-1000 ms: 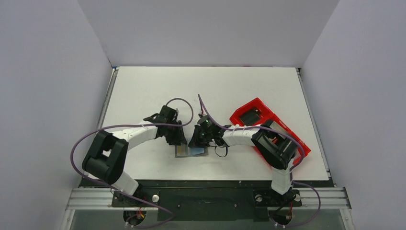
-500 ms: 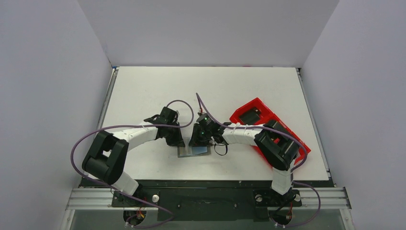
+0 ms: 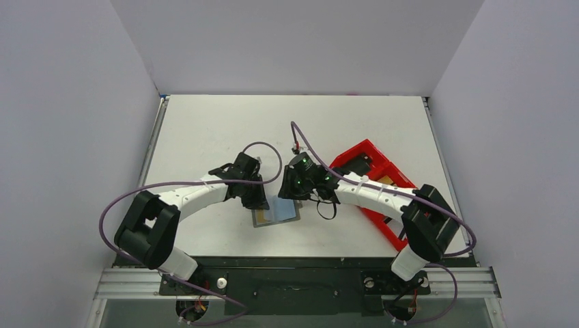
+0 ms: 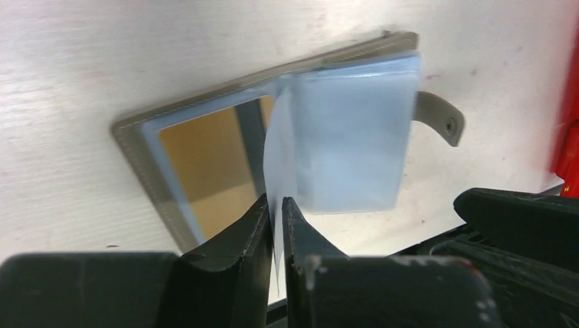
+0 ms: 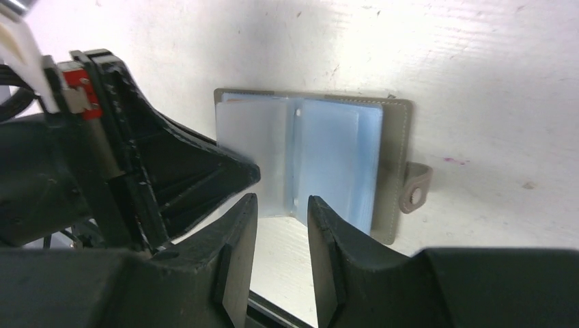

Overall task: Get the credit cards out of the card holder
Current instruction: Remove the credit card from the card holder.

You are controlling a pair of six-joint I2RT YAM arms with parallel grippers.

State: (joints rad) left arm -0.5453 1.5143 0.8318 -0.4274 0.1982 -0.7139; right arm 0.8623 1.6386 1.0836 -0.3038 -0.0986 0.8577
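A long red tray (image 3: pixel 369 145) lies at an angle on the right of the white table (image 3: pixel 205 130), a black block (image 3: pixel 356 167) in its far end. The right arm's forearm crosses over the tray and covers its middle. The card holder (image 5: pixel 328 157) lies open and flat near the front edge of the table, left of the tray and between the two wrists, its tab (image 4: pixel 440 117) sticking out on the right.

From above, both wrists overhang the holder's far edge. One tan credit card (image 4: pixel 201 160) shows in the left pocket, partly behind a raised clear leaf (image 4: pixel 276 147). The right-hand pockets look pale blue and cloudy, and it is unclear whether cards sit in them.

The left arm reaches in from the left, elbow out, and the left gripper (image 4: pixel 274 201) points down at the fold, its jaws nearly closed and pinching the lower edge of the leaf, which stands up from the holder. The right arm bends in from the right, and the right gripper (image 5: pixel 281 199) hangs over the holder's far edge with its jaws moderately apart, gripping nothing.
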